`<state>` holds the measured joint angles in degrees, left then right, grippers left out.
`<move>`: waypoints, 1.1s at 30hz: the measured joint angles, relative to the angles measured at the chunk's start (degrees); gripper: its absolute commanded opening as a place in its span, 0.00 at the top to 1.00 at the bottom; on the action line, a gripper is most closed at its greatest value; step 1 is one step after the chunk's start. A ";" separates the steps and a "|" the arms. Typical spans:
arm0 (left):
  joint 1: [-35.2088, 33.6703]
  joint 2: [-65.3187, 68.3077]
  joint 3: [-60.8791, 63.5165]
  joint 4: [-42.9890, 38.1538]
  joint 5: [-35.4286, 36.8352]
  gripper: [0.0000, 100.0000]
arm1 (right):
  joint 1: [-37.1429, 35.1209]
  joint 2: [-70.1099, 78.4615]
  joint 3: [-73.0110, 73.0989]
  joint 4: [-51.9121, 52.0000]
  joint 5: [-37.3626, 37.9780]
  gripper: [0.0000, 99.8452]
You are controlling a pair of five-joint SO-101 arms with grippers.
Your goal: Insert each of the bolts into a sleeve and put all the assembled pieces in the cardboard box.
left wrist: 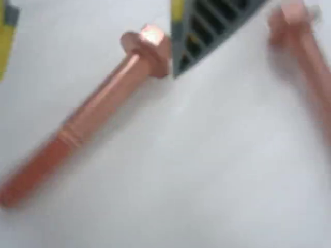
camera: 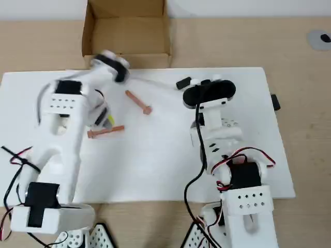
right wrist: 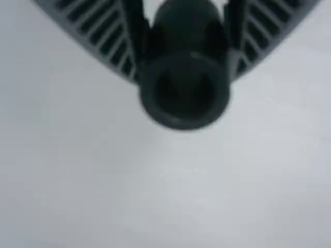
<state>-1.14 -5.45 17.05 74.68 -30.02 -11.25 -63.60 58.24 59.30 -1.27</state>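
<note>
**A:** High view first. Which step is this?

**B:** Early, I'd say: nothing is assembled yet. One bolt (camera: 106, 131) lies on the white sheet (camera: 155, 170) just beside the left tool (camera: 103, 118). The other bolt (camera: 138, 102) lies nearer the box (camera: 89, 31), which sits at the table's (camera: 300, 155) far edge. The right tool (camera: 196, 82) is over the sheet's far side with a black sleeve (camera: 183, 82) at its tip.

**A:** And the left wrist view?

**B:** The left tool's jaws stand wide apart and hold nothing. The bolt (left wrist: 88, 119) lies flat on the sheet, its head beside one fingertip (left wrist: 207, 31). The other bolt (left wrist: 305, 51) is off to one side.

**A:** Right wrist view?

**B:** The right tool is clamped on the sleeve (right wrist: 183, 93), open end facing out, just above the sheet.

**A:** So what does the next move call for?

**B:** Probably the left tool closing on the bolt's shaft, then lining it up with the sleeve's bore.

**A:** Surroundings?

**B:** A wooden table under the sheet, and a grey disc (camera: 319, 39) at the far corner
</note>
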 measured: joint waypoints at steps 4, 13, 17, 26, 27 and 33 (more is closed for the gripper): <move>-1.93 0.00 -1.23 5.01 35.96 0.77 | 0.00 0.00 0.00 0.00 0.00 0.99; 1.49 0.00 0.00 13.89 73.41 0.77 | 0.00 0.00 0.00 0.00 0.00 0.99; 1.85 0.00 0.00 13.80 85.45 0.77 | 0.00 0.00 0.00 0.00 0.00 0.99; 1.85 0.00 2.29 12.92 94.24 0.77 | 0.00 0.00 0.00 0.00 0.00 0.99; 1.85 0.00 3.08 12.92 94.42 0.77 | 0.00 0.00 0.00 0.00 0.00 0.99; -0.09 0.00 6.68 10.20 97.32 0.77 | 0.00 0.00 0.00 0.00 0.00 0.99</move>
<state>-1.23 -5.45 23.74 84.88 67.30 -11.25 -63.60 58.24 59.30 -1.27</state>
